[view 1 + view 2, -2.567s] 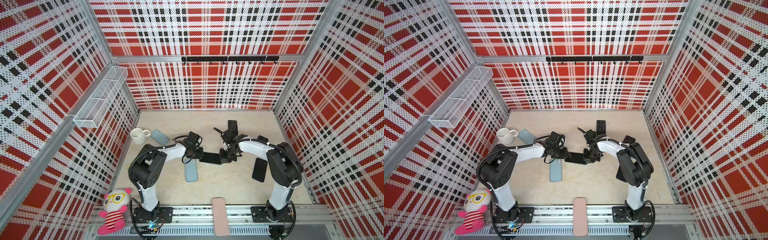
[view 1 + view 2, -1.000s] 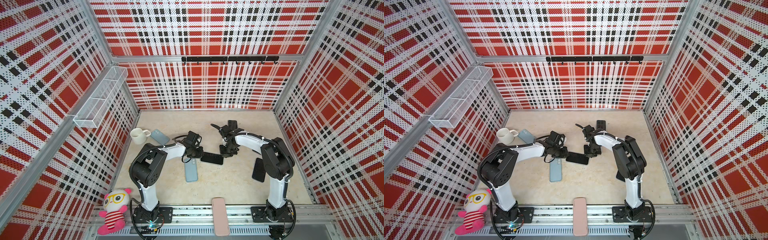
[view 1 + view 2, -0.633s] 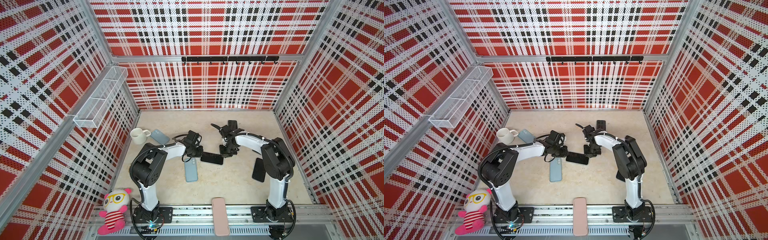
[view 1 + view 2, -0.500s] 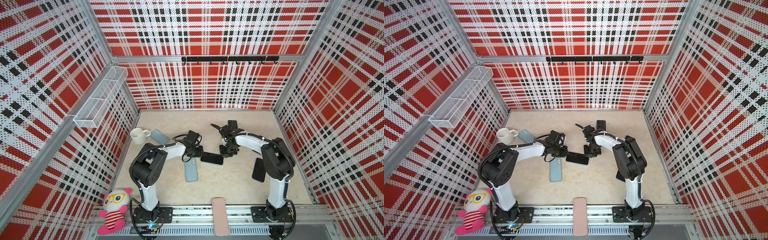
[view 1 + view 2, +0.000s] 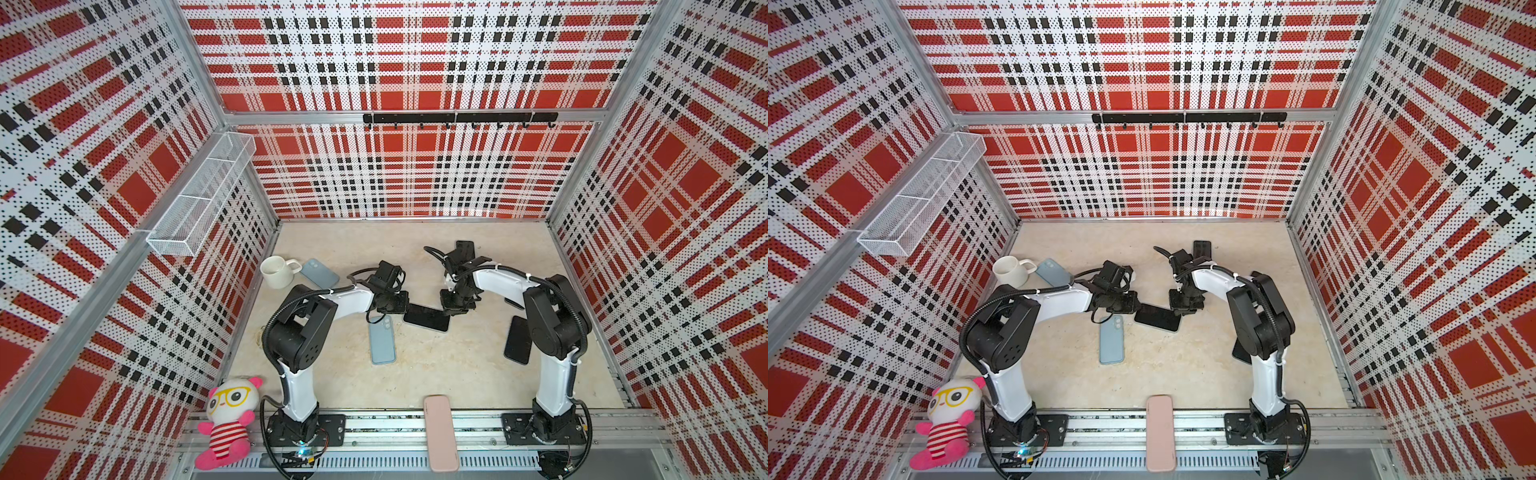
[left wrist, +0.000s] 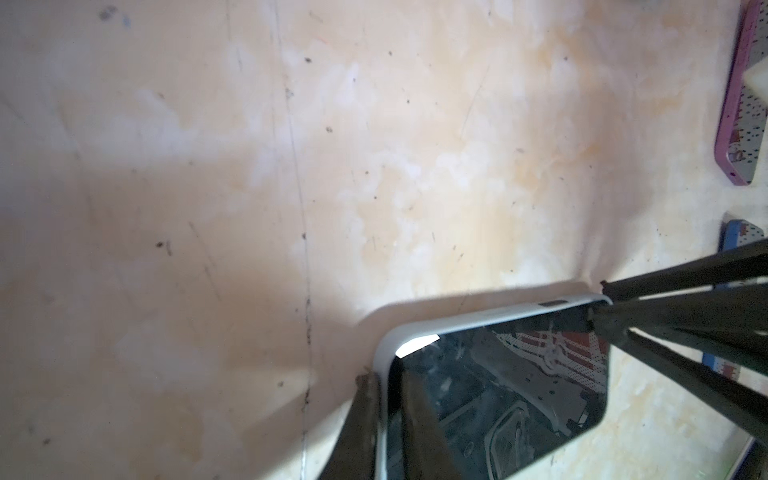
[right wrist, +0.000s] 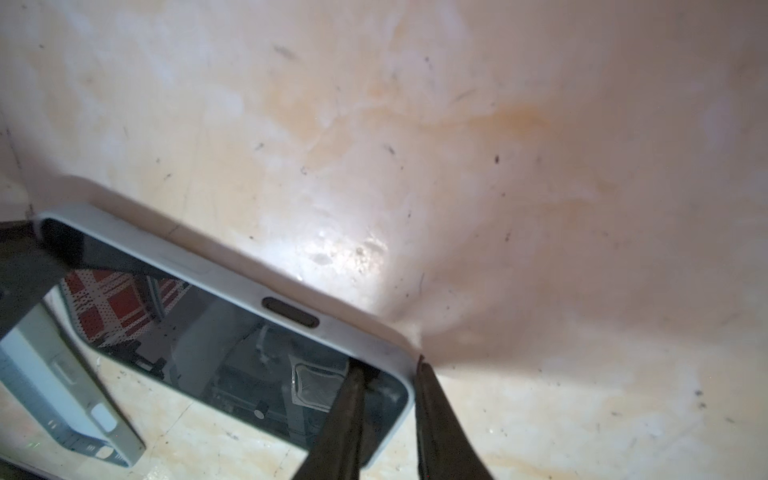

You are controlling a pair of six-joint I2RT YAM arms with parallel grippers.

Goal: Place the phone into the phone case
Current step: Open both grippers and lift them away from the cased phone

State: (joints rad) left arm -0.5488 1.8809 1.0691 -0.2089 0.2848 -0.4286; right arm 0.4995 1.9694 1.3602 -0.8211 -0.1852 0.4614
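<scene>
Both top views: phone (image 5: pixel 427 318) lies crosswise between left gripper (image 5: pixel 402 306) and right gripper (image 5: pixel 451 305), only the left pinching its case (image 7: pixel 232 284).

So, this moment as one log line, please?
left gripper: pinches phone case end | right gripper: part open astride opposite end | phone: screen up in case

left end effector (image 5: pixel 400 306): low, jaws pinched narrow | right end effector (image 5: pixel 452 306): low, jaws part open
</scene>
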